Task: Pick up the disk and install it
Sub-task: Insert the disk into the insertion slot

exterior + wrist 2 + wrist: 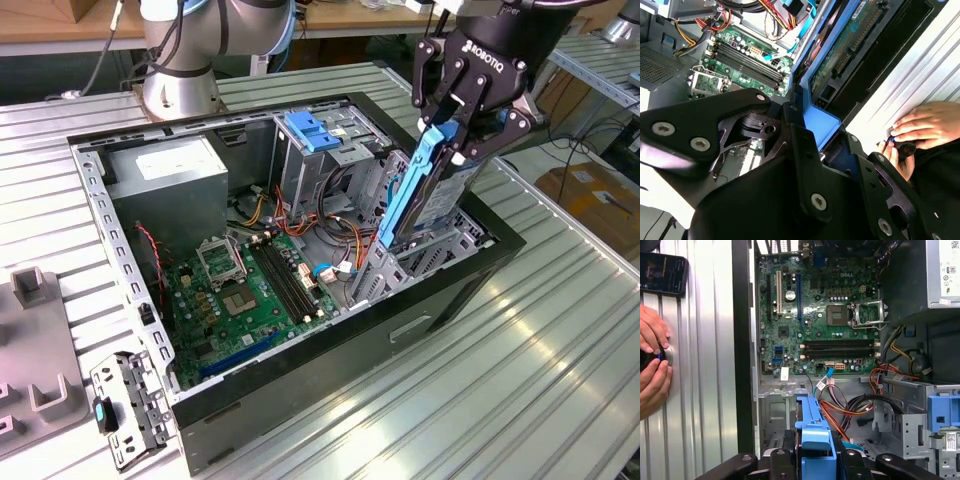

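Open computer case (330, 390) lying on its side on a ribbed metal table (560, 340), holding a grey power-supply box (165, 175), a green motherboard (250, 290) and a grey drive cage (335, 160) topped by a blue bracket (312, 132). The disk (418, 185) stands on edge, tilted. Its lower end is inside the bay at the case corner on the exterior view's right, and its upper end is clamped between the fingers of the gripper (462, 125). Judged step: installation, with the disk lifted and part-way into its bay; seating calls for the blue side rails to run true in the bay's guides. Print: a white sticker on the power-supply box and white lettering on the gripper body. A person's hands (652, 355) rest on the table near a phone (662, 272).
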